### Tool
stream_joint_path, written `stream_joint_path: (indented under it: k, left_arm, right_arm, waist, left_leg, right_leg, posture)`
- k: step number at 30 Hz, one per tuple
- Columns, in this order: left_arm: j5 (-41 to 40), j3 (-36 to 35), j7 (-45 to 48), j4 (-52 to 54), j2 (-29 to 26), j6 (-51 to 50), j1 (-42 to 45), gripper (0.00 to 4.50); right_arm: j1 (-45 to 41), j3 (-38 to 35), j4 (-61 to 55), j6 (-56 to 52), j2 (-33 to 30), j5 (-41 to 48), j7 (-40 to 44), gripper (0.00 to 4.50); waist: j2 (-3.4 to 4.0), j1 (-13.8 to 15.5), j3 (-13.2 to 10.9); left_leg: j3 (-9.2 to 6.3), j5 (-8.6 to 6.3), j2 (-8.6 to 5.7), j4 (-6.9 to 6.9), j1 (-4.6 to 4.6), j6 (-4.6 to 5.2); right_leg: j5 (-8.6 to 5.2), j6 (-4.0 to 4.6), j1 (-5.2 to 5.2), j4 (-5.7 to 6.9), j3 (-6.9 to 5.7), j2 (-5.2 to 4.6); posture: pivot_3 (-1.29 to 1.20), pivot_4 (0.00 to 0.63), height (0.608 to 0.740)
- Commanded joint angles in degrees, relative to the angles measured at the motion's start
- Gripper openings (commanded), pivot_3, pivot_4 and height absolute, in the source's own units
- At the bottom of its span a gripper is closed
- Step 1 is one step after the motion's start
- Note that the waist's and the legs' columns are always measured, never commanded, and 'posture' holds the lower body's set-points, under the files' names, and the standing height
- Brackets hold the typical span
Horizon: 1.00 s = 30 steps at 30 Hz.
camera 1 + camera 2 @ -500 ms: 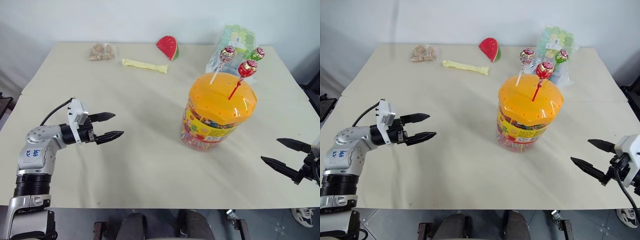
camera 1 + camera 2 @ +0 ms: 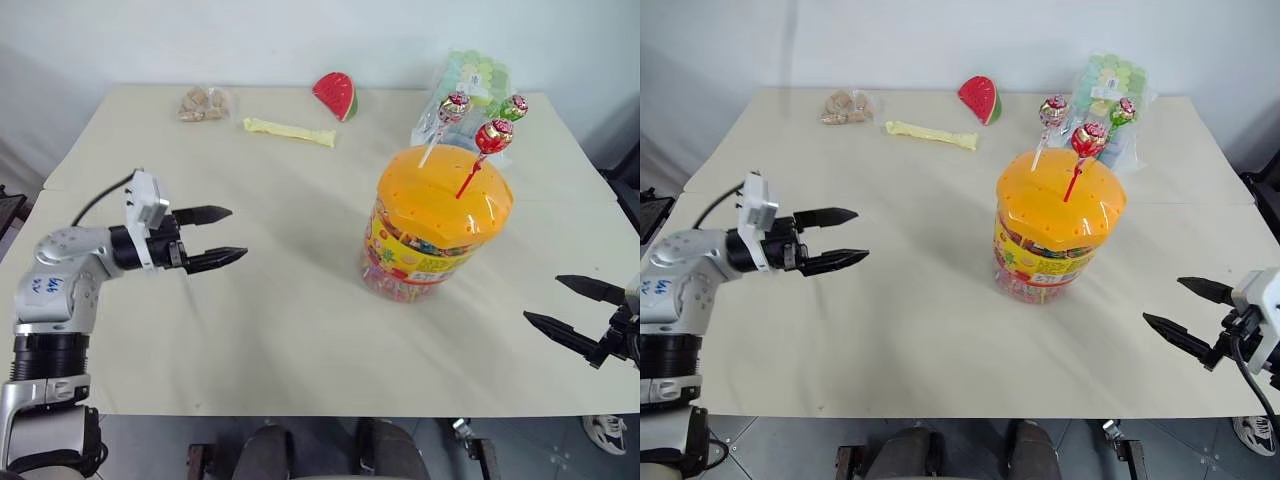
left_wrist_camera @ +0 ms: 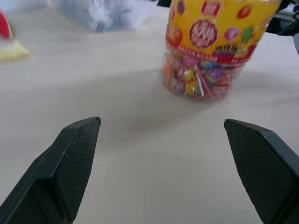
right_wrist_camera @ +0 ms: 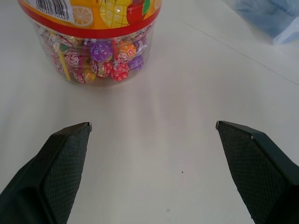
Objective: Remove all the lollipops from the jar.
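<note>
Head views, jar (image 2: 432, 228): upright on the bench (image 2: 290, 330), right of centre, orange lid on.
Head views, lollipops (image 2: 486, 125): three standing in the lid's holes; pinkish (image 2: 454, 106), red (image 2: 495, 135), green (image 2: 515, 106), heads bunched close.
Head views, left gripper (image 2: 212, 238): jaws spread wide, empty, well apart from the jar.
Head views, right gripper (image 2: 565, 311): jaws spread wide, empty, low at the bench's near right edge.
Left wrist view, jar side (image 3: 205, 51): ahead between the spread fingers (image 3: 70, 158); nothing touched.
Right wrist view, jar base (image 4: 98, 56): ahead; fingers (image 4: 60, 158) apart over bare bench.
Risk, tipping: likely if a stick jams in its hole and pulls the light tub over.
Risk, wrong grab: likely pinching two neighbouring heads at once, or knocking one aside.
</note>
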<state>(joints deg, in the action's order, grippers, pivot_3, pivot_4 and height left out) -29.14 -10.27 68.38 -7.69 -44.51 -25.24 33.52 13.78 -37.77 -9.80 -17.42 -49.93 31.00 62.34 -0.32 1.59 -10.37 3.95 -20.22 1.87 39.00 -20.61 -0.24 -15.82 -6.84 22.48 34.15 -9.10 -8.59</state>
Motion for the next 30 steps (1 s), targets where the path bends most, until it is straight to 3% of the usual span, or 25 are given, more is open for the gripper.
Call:
stream_joint_path:
  k: [1,4,8,14,21,30]
  left_arm:
    - [-1.65,-0.56,2.22,-0.39,-1.45,0.36,6.10,4.49]
    - [-1.16,1.09,3.49,-1.69,-0.12,0.97,11.31,4.49]
    - [-1.88,5.18,6.64,-5.42,6.06,1.10,23.02,4.49]
    - [-1.06,8.82,10.66,-14.74,15.56,2.71,33.19,4.49]
    - [2.38,13.83,14.50,-25.15,25.21,4.80,41.68,4.49]
    - [7.99,13.60,9.07,-40.55,35.08,10.91,49.54,4.49]
  right_arm:
    - [0.44,-4.53,-3.36,-0.51,-1.59,2.85,1.43,4.50]
    - [1.44,-6.62,-4.76,-1.46,-2.01,4.50,2.71,4.50]
    - [1.44,-11.21,-9.41,-5.30,-2.56,10.49,3.09,4.50]
    - [1.18,-15.52,-16.52,-10.09,-1.05,17.30,-0.80,4.50]
    - [-0.31,-16.68,-20.90,-11.34,0.53,20.81,-6.75,4.50]
    - [2.58,-20.29,-26.08,-11.32,3.59,24.03,-11.79,4.50]
  waist:
    - [0.00,0.03,0.00]
    - [0.01,-0.06,0.00]
    - [-0.04,0.96,-0.02]
    - [-0.03,1.13,-0.01]
    - [-0.05,1.34,-0.02]
    - [-0.05,1.41,-0.03]
  left_leg:
    - [0.00,0.00,0.00,0.02,-0.01,0.00]
    - [0.01,-0.01,-0.01,0.05,0.00,0.01]
    - [0.00,-0.01,-0.02,0.17,-0.08,0.03]
    - [0.08,-0.05,-0.04,0.20,-0.11,0.09]
    - [0.07,-0.05,-0.05,0.25,-0.26,0.11]
    - [0.03,-0.09,-0.09,0.31,-0.48,0.21]
  right_leg:
    - [0.00,0.00,0.00,0.01,-0.01,0.00]
    - [0.01,-0.02,-0.01,0.01,0.02,0.00]
    - [0.04,-0.06,-0.01,0.03,-0.01,0.02]
    - [0.13,-0.15,0.02,-0.06,0.07,0.03]
    - [0.14,-0.17,0.08,-0.11,0.03,0.03]
    - [0.17,-0.22,0.19,-0.20,-0.02,0.03]
  posture:
    - [0.00,0.150,0.740]
    - [0.00,0.150,0.740]
    - [0.00,0.150,0.740]
    - [0.00,0.150,0.740]
    - [0.00,0.150,0.740]
    - [0.00,0.150,0.740]
